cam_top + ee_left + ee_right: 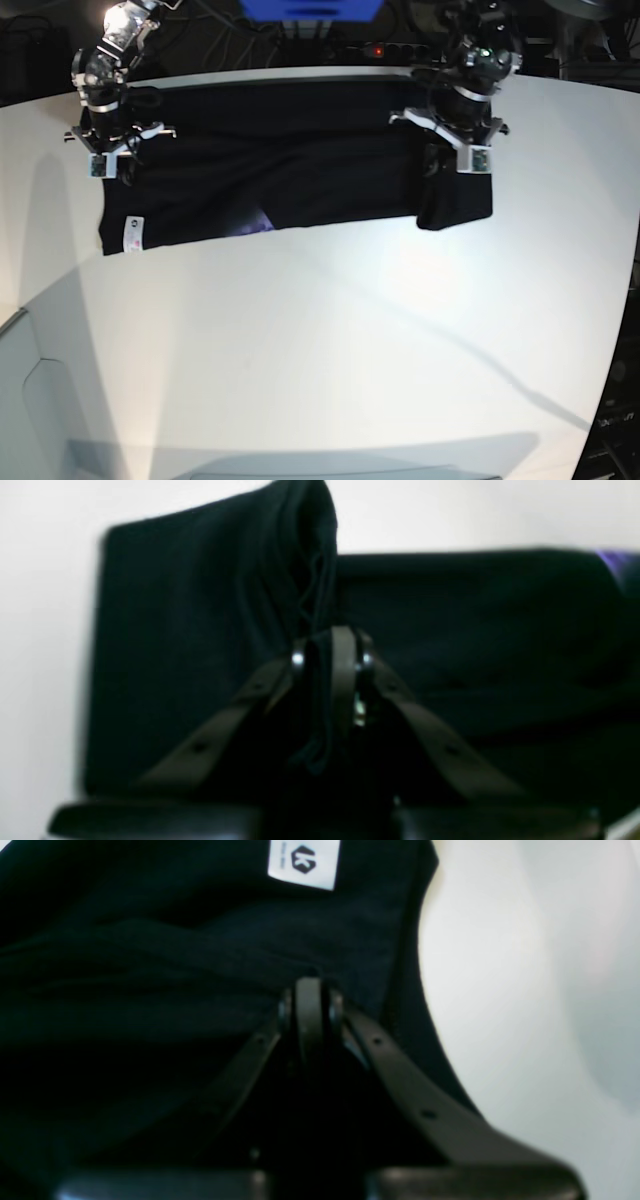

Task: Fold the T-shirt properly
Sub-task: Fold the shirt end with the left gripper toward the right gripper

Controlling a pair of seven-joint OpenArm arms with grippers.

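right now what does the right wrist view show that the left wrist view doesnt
Only the right wrist view shows the white label with a dark logo, and the right tool shut on the cloth. Only the left wrist view shows a raised bunch of cloth pinched in the left tool, plus a purple patch at the far edge. Both show the black T-shirt on the white table.

White table (330, 340) brightly lit, dark cables (210, 30) behind, blue box (310, 8)
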